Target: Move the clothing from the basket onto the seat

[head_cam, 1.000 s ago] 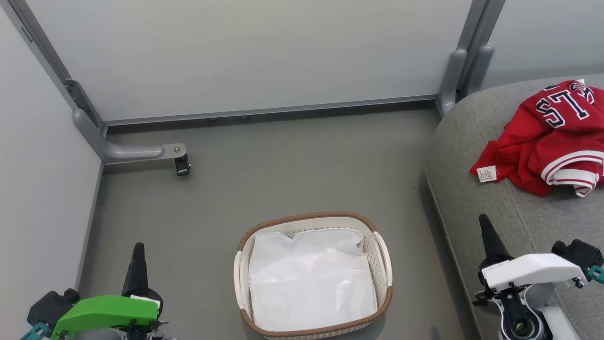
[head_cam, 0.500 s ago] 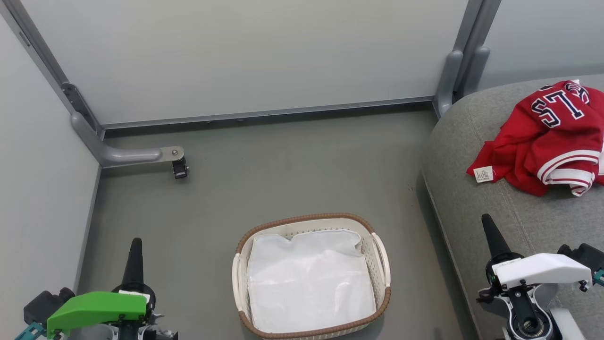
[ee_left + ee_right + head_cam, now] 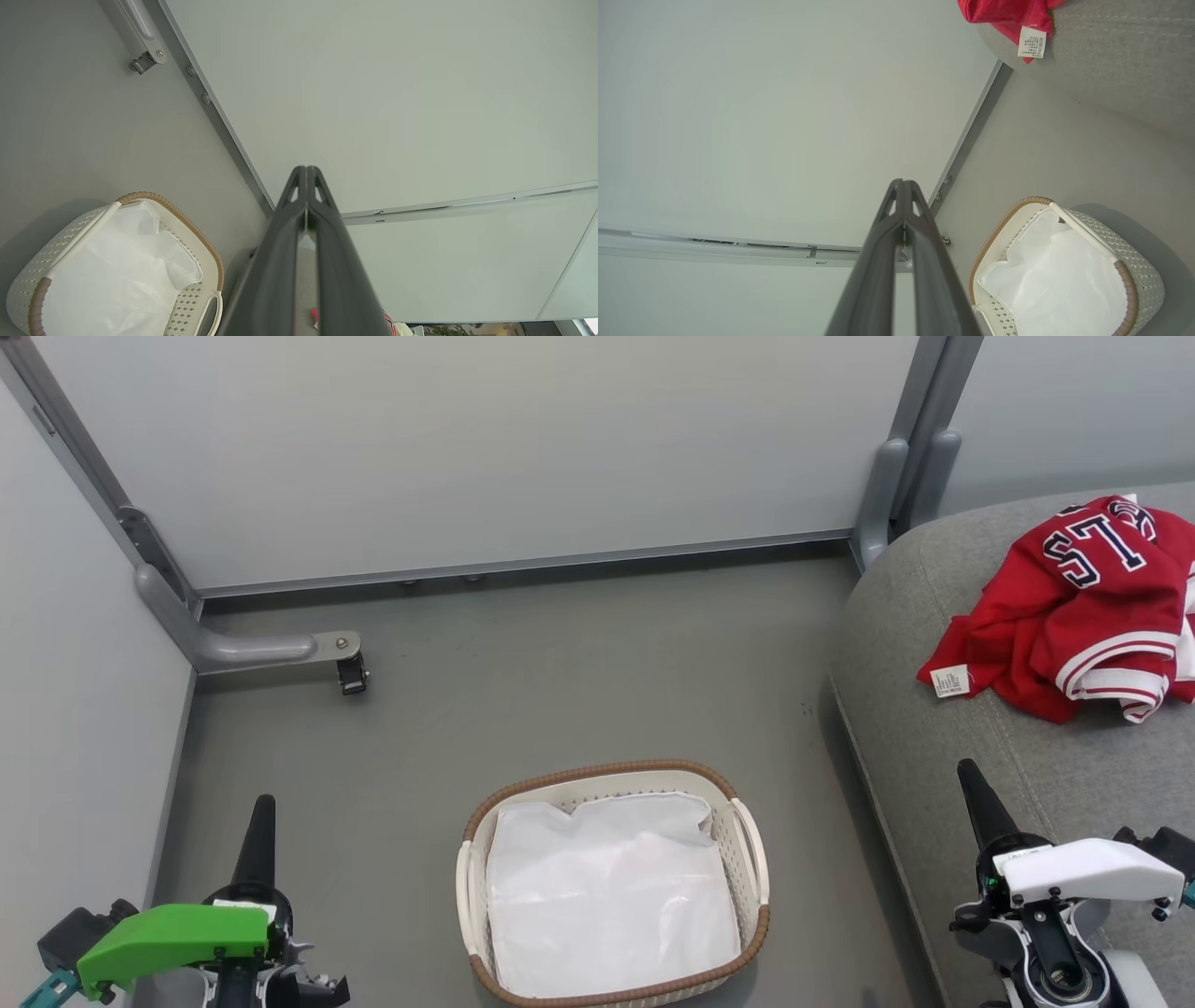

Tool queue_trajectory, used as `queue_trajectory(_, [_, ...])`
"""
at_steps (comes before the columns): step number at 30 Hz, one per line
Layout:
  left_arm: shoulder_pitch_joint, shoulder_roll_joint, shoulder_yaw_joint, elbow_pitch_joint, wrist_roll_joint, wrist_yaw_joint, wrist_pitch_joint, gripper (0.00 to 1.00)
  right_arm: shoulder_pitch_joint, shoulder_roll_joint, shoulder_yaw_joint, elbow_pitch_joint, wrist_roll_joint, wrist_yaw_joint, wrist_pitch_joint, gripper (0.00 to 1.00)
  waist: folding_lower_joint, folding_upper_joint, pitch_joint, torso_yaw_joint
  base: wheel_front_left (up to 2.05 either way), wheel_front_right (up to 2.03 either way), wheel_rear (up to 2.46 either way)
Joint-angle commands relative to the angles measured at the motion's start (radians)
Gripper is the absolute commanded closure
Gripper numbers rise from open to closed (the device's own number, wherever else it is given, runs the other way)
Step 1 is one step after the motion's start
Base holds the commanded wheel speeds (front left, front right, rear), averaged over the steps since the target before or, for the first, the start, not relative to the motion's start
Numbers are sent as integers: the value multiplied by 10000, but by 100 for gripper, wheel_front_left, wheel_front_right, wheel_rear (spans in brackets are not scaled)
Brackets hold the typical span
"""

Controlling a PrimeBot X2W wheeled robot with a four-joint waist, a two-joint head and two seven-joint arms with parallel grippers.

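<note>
The red clothing (image 3: pixel 1078 616) with white striped trim and navy lettering lies bunched on the grey seat (image 3: pixel 943 728) at the right; its white label (image 3: pixel 1031 42) lies on the seat at the clothing's left side. The white basket (image 3: pixel 747 835) with a brown rim stands on the floor in the lower middle, holding a plain white liner sheet (image 3: pixel 611 891). My left gripper (image 3: pixel 263 807) is shut at the lower left, left of the basket (image 3: pixel 56 261), fingers pressed together with nothing between them. My right gripper (image 3: pixel 965 773) is shut and empty over the seat's front edge, below the clothing.
Pale partition panels (image 3: pixel 467 448) wall the grey floor (image 3: pixel 560 681) at the back and left. A grey bracket foot with a black caster (image 3: pixel 351 670) juts from the left corner. Grey posts (image 3: pixel 896 476) stand at the back right beside the seat.
The whole head view has shifted slightly, so the camera moved. The left gripper sits a little higher in the picture and both stay shut. Clothing and basket lie as before.
</note>
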Motion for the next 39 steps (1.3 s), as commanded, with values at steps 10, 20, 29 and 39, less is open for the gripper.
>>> queue_trajectory(10, [-318,75,167,-65,-875,-71,260,100,104,-66,-152,-158,968,-2,255,100,0,-1,-47,-57,0,0,0])
queue_trajectory(20, [-385,66,270,-57,-1527,-107,479,100,144,-72,-249,-211,1713,-3,451,100,0,-1,-91,-112,0,0,0])
queue_trajectory(29, [-440,55,363,-45,-2083,-142,659,100,183,-76,-332,-249,2346,-3,620,100,0,-1,-131,-162,0,0,0])
queue_trajectory(39, [-469,41,449,-37,-2506,-153,793,100,214,-78,-395,-285,2824,-4,742,100,0,-1,-166,-206,0,0,0])
